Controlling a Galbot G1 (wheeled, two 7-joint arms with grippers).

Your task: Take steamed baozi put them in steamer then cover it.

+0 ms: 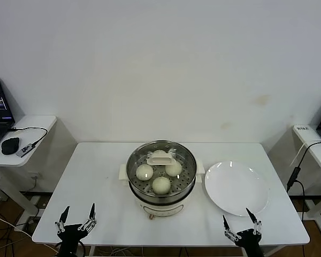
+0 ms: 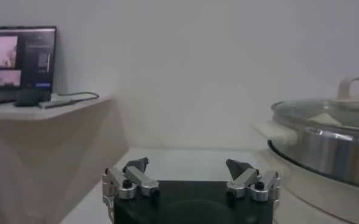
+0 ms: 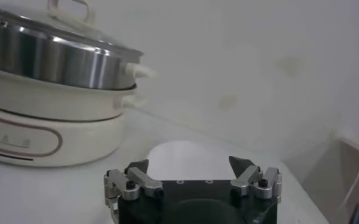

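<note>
The steamer (image 1: 160, 201), a shiny steel pot on a cream-white base, stands mid-table. Several cream-white baozi (image 1: 144, 172) lie on its perforated tray. The glass cover (image 1: 161, 158) rests on top of the pot, its cream handle at the centre. My left gripper (image 1: 79, 207) hangs at the table's front-left edge, open and empty, well short of the pot. My right gripper (image 1: 236, 214) is at the front-right edge, also open and empty. The left wrist view has the left gripper (image 2: 187, 162) beside the steamer (image 2: 325, 152). The right wrist view has the right gripper (image 3: 189, 161) near the steamer (image 3: 51, 61).
A flat white plate (image 1: 236, 187) lies bare to the right of the steamer, just beyond my right gripper. A side desk (image 1: 37, 126) at far left holds a laptop, mouse and cable. Another desk with a hanging cable (image 1: 297, 171) stands at far right.
</note>
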